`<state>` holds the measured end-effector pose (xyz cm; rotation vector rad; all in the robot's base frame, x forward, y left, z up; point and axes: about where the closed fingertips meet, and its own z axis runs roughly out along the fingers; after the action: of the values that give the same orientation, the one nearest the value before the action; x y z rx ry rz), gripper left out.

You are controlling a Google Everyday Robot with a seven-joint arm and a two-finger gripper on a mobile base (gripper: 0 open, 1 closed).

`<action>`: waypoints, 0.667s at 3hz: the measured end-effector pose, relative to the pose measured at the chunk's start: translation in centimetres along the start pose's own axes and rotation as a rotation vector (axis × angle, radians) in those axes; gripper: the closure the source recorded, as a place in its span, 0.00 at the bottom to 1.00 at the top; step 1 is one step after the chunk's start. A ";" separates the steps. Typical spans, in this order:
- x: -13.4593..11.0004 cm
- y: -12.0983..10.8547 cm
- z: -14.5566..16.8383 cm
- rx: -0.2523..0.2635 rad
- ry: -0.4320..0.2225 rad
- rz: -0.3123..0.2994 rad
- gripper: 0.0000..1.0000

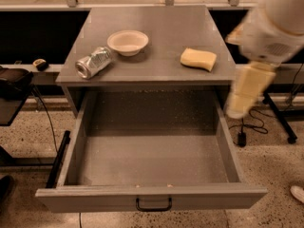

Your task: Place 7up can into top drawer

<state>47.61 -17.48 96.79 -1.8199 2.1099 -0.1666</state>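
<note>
The 7up can (94, 62), silvery and dented, lies on its side on the left of the grey cabinet top (161, 25), just in front of a white bowl. The top drawer (152, 196) is pulled fully out, with nothing in it, and its black handle (153, 204) faces me. My gripper (236, 108) hangs at the right, just beyond the cabinet top's right edge and higher than it. It is far from the can and blurred by motion. The white arm (275, 25) rises above it.
A white bowl (128, 42) sits at the centre-left of the cabinet top. A yellow sponge (198, 59) lies at the right front of it. A black stand (14, 87) is at the left. Cables and a wheeled leg (280, 122) are on the floor at the right.
</note>
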 end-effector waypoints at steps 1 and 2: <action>-6.7 -1.2 3.1 0.097 0.005 -0.231 0.00; -7.5 -1.1 4.4 0.111 0.002 -0.259 0.00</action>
<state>50.97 -9.70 94.41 -2.0182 1.8203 -0.3429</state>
